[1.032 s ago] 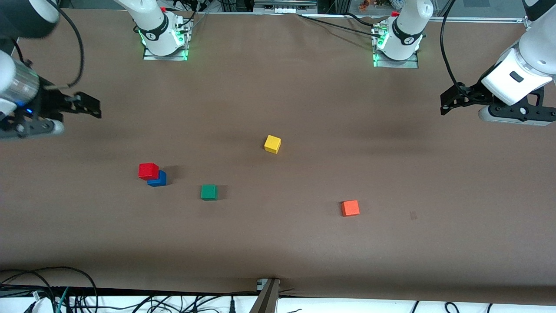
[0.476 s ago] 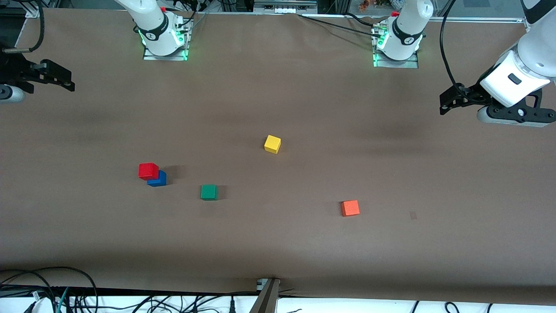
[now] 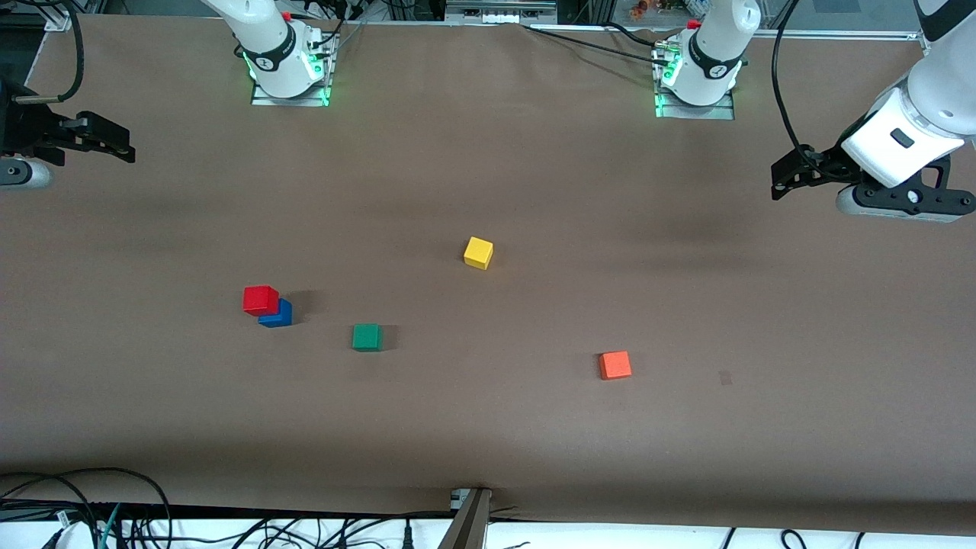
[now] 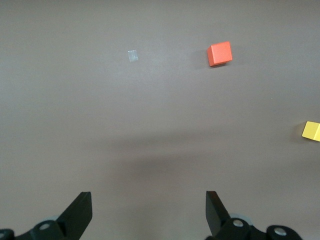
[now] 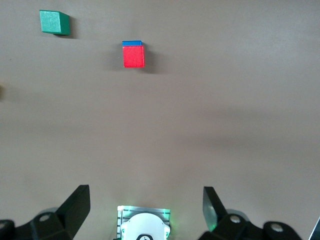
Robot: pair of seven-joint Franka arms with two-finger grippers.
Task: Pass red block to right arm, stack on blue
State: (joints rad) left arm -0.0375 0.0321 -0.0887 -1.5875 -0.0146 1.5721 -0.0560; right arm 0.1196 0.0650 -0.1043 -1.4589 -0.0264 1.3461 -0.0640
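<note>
Since the red block (image 3: 261, 300) sits on the blue block (image 3: 277, 314), stacking looks done, with the left pincer (image 4: 149, 210) and right pincer (image 5: 146, 207) both released, raised over the counter's (image 3: 488, 427) ends.

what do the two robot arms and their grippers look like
Both arms are white and jointed, on bases lit green. The left gripper is black, under a white wrist with a dark grey patch, trailed by a black cable. The right gripper is narrow and black, also with a black cable.

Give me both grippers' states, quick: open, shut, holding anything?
Left gripper: open, holding nothing, over bare table at the left arm's end.
Right gripper: open, holding nothing, over the right arm's end; red block sits on the blue block.
</note>
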